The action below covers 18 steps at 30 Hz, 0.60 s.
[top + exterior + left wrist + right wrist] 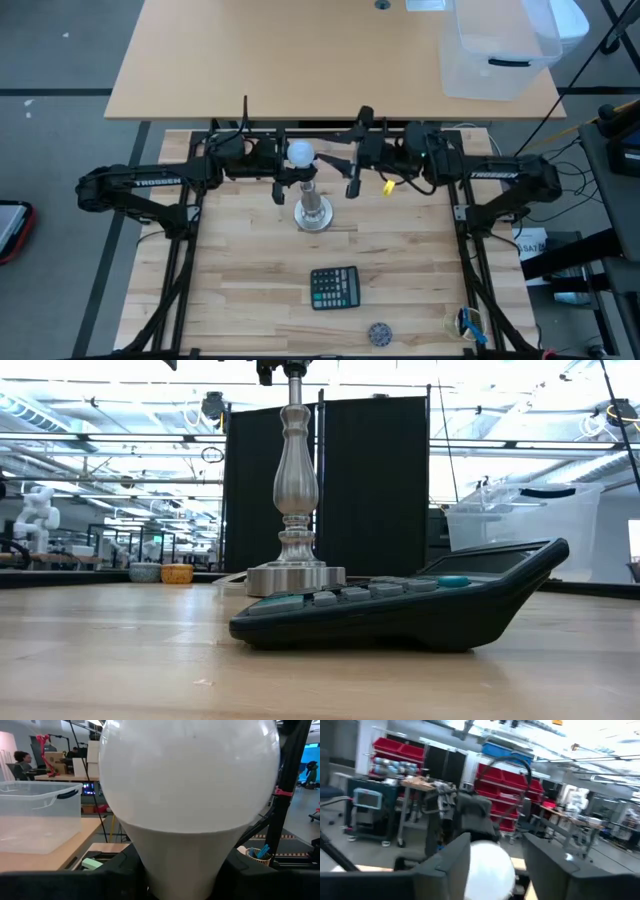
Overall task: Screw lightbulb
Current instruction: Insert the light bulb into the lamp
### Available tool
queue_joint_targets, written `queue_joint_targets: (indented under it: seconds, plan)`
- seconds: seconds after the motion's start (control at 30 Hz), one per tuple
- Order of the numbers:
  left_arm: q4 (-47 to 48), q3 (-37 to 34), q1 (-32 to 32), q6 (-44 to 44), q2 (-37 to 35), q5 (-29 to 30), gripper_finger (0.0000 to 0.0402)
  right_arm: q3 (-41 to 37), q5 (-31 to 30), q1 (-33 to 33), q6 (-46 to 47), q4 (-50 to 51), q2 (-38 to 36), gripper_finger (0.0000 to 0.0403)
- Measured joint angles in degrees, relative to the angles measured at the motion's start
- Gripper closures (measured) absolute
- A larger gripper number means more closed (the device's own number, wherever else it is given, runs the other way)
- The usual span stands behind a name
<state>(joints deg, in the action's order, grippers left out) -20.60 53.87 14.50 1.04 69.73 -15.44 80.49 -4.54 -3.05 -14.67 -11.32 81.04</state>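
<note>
Gripping the lightbulb (300,153) by its tapered neck, the left gripper (283,172) holds it above the silver stand (314,212) at the far middle of the table (240,290); the frosted globe fills the left wrist view, dark fingers (115,875) clamped on either side. From the right, the right gripper (352,165) sits just beside the bulb, its fingers (445,870) parted with the globe beyond their tips; whether they touch it I cannot tell. Nearer on the table lies a calculator (334,288).
</note>
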Motion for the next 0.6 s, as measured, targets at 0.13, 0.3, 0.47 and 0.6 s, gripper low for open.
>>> queue_joint_targets:
  seconds: [0.13, 0.3, 0.47, 0.6]
  plan:
    - [0.1, 0.0, 0.0, 0.0, 0.0, 0.0, 0.0255, 5.4, 0.4, 0.0, -2.5, 4.2, 2.8, 0.0318]
    - [0.1, 0.0, 0.0, 0.0, 0.0, 0.0, 0.0255, 9.2, 0.1, -0.4, -2.3, 5.1, 5.2, 0.0394]
    - [0.2, 0.0, 0.0, 0.0, 0.0, 0.0, 0.0255, 11.7, 0.1, -1.1, -1.1, 6.4, 7.2, 0.0401]
    - [0.3, 0.0, 0.0, 0.0, 0.0, 0.0, 0.0255, 12.9, 0.2, -2.0, 1.2, 7.9, 7.1, 0.0402]
